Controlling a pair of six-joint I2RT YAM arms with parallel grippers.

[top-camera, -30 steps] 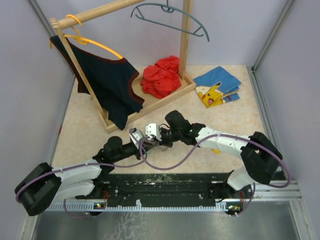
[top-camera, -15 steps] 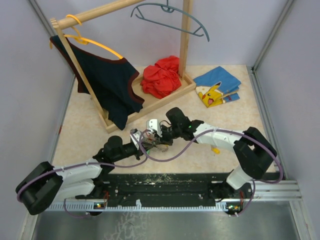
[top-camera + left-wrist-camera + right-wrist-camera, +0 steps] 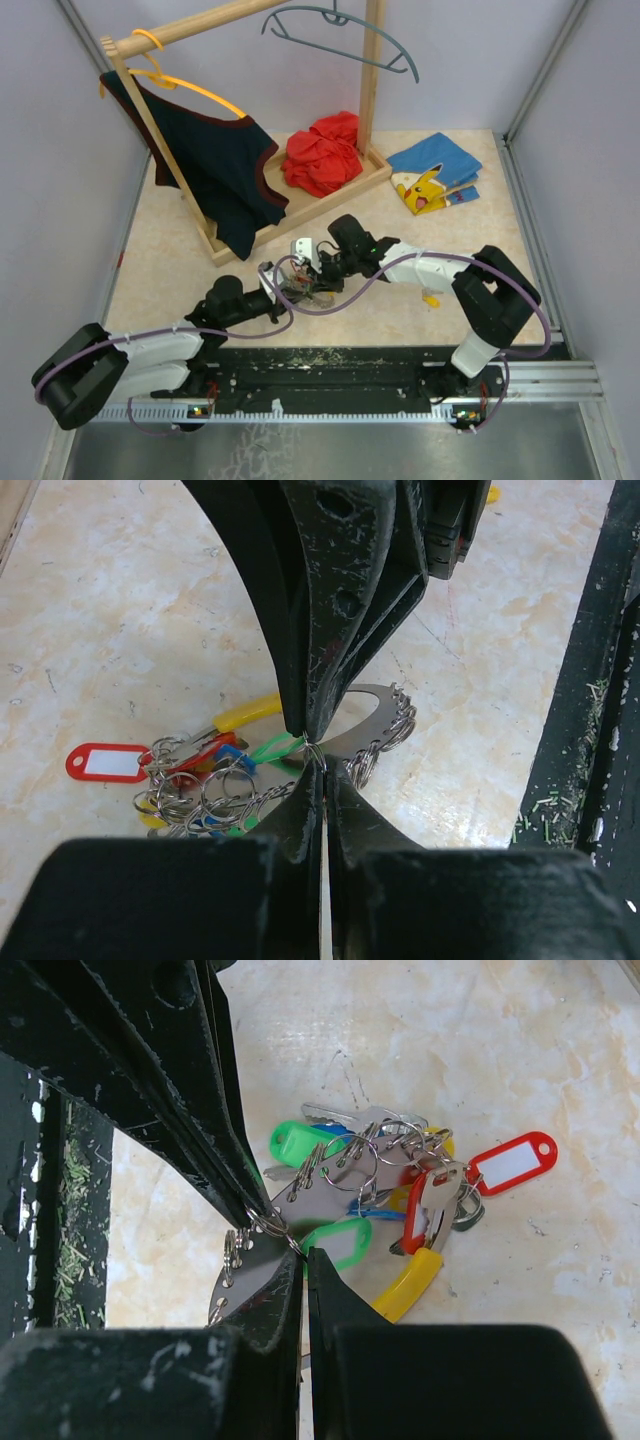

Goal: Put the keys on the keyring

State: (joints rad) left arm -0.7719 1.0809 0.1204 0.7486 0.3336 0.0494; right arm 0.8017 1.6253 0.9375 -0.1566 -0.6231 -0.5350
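Note:
The keyring (image 3: 238, 1275), a silvery curved metal piece with small split rings along its edge, lies low over the table in the right wrist view and in the left wrist view (image 3: 372, 712). The keys (image 3: 400, 1175), with green, blue, red and yellow tags, hang from it in a bunch on the table (image 3: 195, 785) (image 3: 303, 287). A yellow curved piece (image 3: 407, 1284) lies among them. My left gripper (image 3: 322, 772) is shut on one small split ring (image 3: 268, 1225). My right gripper (image 3: 305, 1253) meets it tip to tip and is shut on the same ring.
A wooden clothes rack (image 3: 370, 90) stands behind, with a dark top on an orange hanger (image 3: 200, 92) and a red cloth (image 3: 322, 152) on its base. A blue and yellow cloth (image 3: 433, 172) lies at the back right. A small yellow piece (image 3: 430, 298) lies by the right arm.
Both grippers have moved a little left and down with the ring between them. The right arm has folded in closer.

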